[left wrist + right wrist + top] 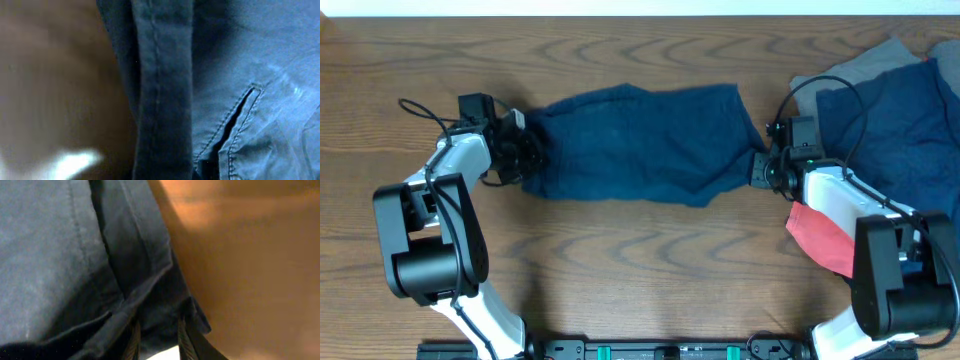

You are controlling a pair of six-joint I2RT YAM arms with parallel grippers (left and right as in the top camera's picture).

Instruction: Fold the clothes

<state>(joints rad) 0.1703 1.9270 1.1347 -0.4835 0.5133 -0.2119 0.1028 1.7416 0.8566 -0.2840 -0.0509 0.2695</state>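
Wooden tabletop (620,260) with a strong grain fills the overhead view, and on it we see the navy shorts (640,140) spread flat and wrinkled across the middle, a little toward the far side, running from left to right between the two arms. Our left tool (528,150) sits at the left end of the shorts, where the cloth narrows and bunches against it. Its wrist view shows only a stitched hem band (165,90) and a pocket slit (235,120) very close up, with blurred wood to the left, so we cannot tell whether that tool is apart or together. Our right tool (760,168) is at the near right corner of the shorts. In its wrist view the dark fingers (186,340) stand a little apart with folds of navy cloth between them, and it is opening, not clamped on the shorts. At the far right a loose heap lies apart from the shorts: a grey garment (880,60) underneath, a second navy garment (900,130) over it, and a red cloth (820,235) nearer us, partly hidden by the right arm.
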